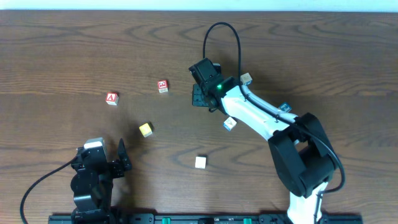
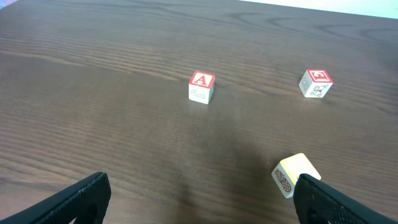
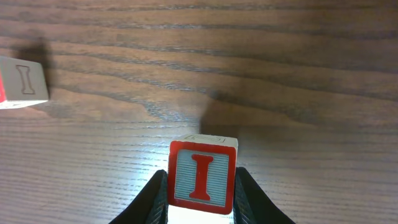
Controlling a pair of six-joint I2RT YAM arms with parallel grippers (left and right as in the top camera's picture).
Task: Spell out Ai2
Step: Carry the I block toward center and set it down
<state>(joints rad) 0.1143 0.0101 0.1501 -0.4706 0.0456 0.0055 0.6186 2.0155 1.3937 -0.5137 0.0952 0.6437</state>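
Note:
A white block with a red A [image 1: 112,98] lies at the left of the table and shows in the left wrist view [image 2: 201,86]. A red-topped block [image 1: 163,86] lies right of it, also in the left wrist view [image 2: 316,83]. My right gripper [image 3: 202,199] is shut on a block with a red I [image 3: 203,175], held above the table near the middle [image 1: 202,96]. My left gripper [image 2: 199,202] is open and empty near the front left [image 1: 99,165].
A yellow block [image 1: 145,129] with a pineapple side lies by my left gripper's right finger [image 2: 293,173]. A white block [image 1: 200,162], a blue-white block [image 1: 230,124] and a tan block [image 1: 246,79] lie around the right arm. Another block sits at the left edge of the right wrist view [image 3: 22,82].

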